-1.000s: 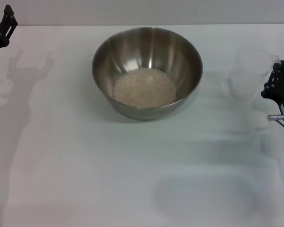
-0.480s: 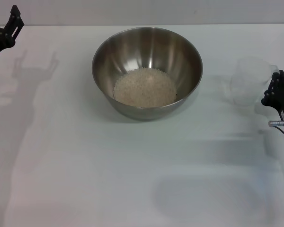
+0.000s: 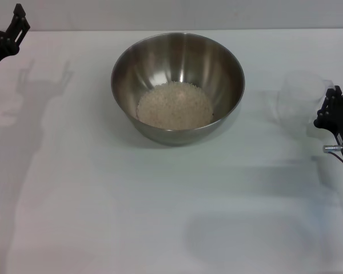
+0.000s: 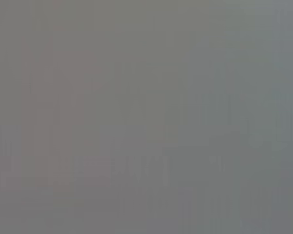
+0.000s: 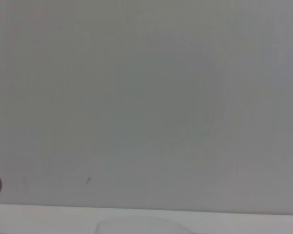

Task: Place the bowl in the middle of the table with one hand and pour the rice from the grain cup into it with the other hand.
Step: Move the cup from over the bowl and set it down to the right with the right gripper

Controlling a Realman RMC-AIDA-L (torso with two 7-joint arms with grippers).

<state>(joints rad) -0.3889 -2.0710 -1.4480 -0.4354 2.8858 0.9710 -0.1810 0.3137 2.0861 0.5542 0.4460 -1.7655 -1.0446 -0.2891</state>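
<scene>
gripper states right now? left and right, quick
Left gripper: at the table's far left edge, holding nothing; open or shut cannot be told.
Right gripper: beside the grain cup; grip cannot be told.

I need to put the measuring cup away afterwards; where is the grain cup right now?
In the head view the grain cup stands upright on the table at the robot's right, beside the right gripper and well clear of the bowl.

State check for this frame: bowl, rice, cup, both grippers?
Bowl: upright mid-table, holding rice.
Rice: heaped in the bowl's bottom.
Cup: upright on the table, looks empty.
Right gripper: beside the cup.
Left gripper: at the far left edge, holding nothing.
</scene>
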